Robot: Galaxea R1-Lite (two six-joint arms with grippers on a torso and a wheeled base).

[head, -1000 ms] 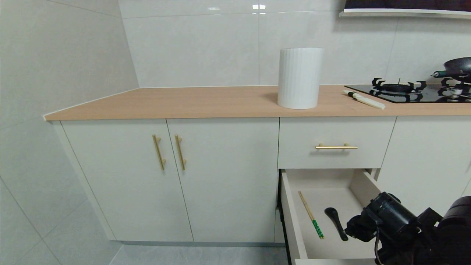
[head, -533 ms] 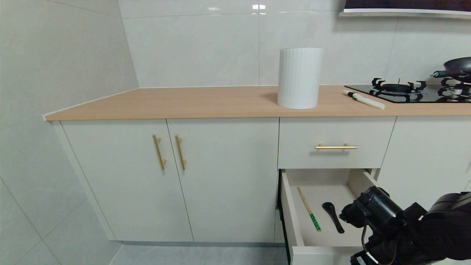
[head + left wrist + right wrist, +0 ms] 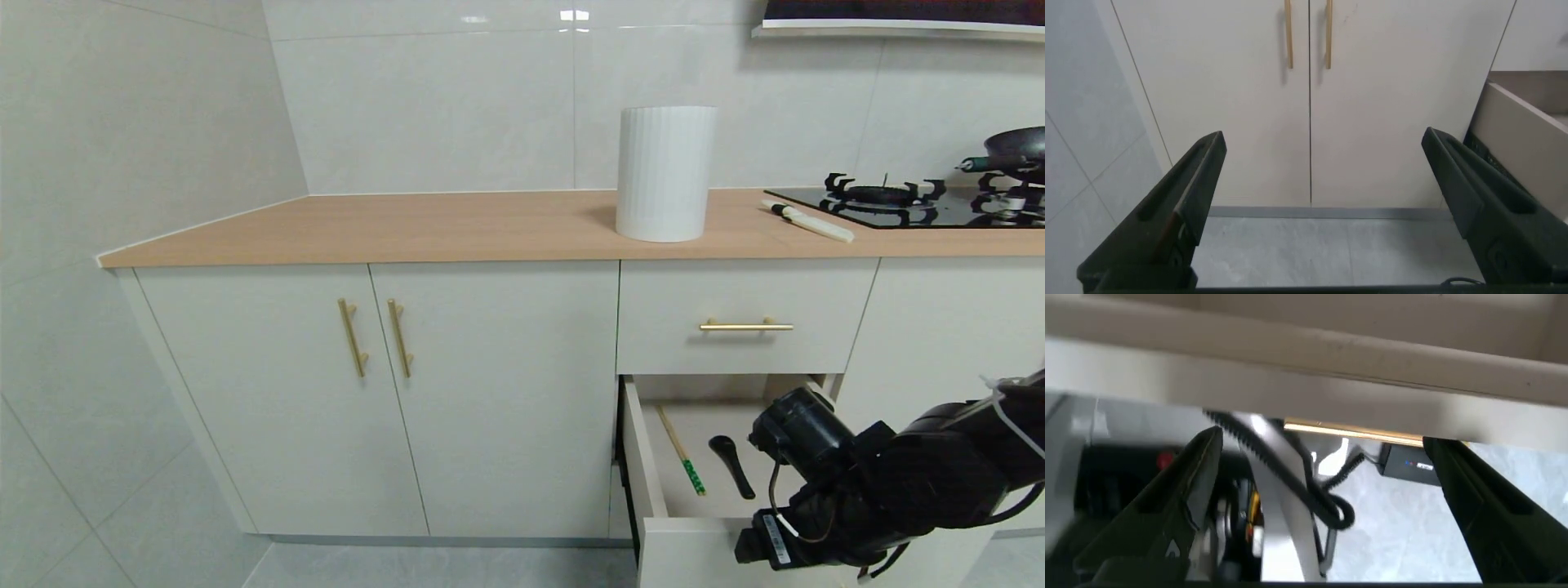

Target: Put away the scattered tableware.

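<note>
Inside the open lower drawer (image 3: 643, 465), under the counter (image 3: 449, 224), lie the two pieces of tableware. A pair of wooden chopsticks (image 3: 680, 452) with green patterned ends lies lengthwise near the drawer's left wall. A black spoon (image 3: 731, 465) lies just beside them to the right, apart from them, with its bowl toward the back. The right hand (image 3: 1323, 441) sits low at the front of this drawer, near its middle. Its two dark fingers (image 3: 1176, 506) are spread wide with nothing gripped, and the drawer's gold handle (image 3: 1355, 433) runs across the gap between them under the pale front panel. Whether a finger touches the panel cannot be told. The left hand (image 3: 1323, 137) hangs low and well to the left, its fingers (image 3: 1180, 204) likewise spread wide and holding nothing. It faces the double cupboard doors (image 3: 1310, 98) and their two upright gold handles (image 3: 1288, 33), with the drawer's side wall (image 3: 1527, 106) at the edge of that view. Above the open drawer the upper drawer (image 3: 745, 298) is closed. On the counter stand a tall white ribbed container (image 3: 665, 171) and, near the gas hob (image 3: 898, 204), a white knife (image 3: 808, 220) lying flat. A dark pan (image 3: 1016, 147) rests on the far burner.
</note>
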